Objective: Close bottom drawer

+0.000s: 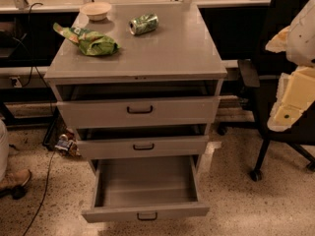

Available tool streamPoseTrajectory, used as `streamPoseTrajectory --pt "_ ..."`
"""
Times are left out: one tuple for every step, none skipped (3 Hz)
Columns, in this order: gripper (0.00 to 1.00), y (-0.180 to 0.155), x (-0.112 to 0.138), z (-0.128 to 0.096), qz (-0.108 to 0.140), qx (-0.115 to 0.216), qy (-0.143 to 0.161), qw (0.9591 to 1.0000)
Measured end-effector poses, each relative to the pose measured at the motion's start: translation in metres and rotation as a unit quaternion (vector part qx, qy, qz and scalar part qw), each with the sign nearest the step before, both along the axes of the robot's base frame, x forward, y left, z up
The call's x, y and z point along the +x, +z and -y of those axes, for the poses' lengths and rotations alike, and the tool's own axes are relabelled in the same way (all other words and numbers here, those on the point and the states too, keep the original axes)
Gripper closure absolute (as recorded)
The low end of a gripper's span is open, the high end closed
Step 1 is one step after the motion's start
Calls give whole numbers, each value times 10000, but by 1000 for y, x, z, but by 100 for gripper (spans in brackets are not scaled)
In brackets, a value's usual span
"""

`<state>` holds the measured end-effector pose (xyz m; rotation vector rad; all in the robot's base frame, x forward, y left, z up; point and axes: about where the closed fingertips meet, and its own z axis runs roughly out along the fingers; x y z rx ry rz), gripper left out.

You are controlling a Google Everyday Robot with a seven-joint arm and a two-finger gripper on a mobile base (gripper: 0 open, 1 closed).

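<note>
The bottom drawer is the lowest of three grey metal drawers and has a small dark loop handle at the centre of its shallow front. It is pulled far out towards me, and its inside is empty. My gripper, white and cream, hangs at the right edge of the view. It is higher than the cabinet top, well to the right of the cabinet and far above the bottom drawer, touching nothing.
The top drawer and middle drawer stand slightly open. On the cabinet top lie a green bag, a green can on its side and a bowl. A black office chair stands at the right. Cables and a shoe lie at the left.
</note>
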<state>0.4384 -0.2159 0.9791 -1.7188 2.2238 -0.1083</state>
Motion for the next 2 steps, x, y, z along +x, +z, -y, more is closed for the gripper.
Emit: streamPoseTrajectory --pt "0 0 0 0 0 0 0 10000" --pt "0 -4 -1 0 -42 93 -53 9999"
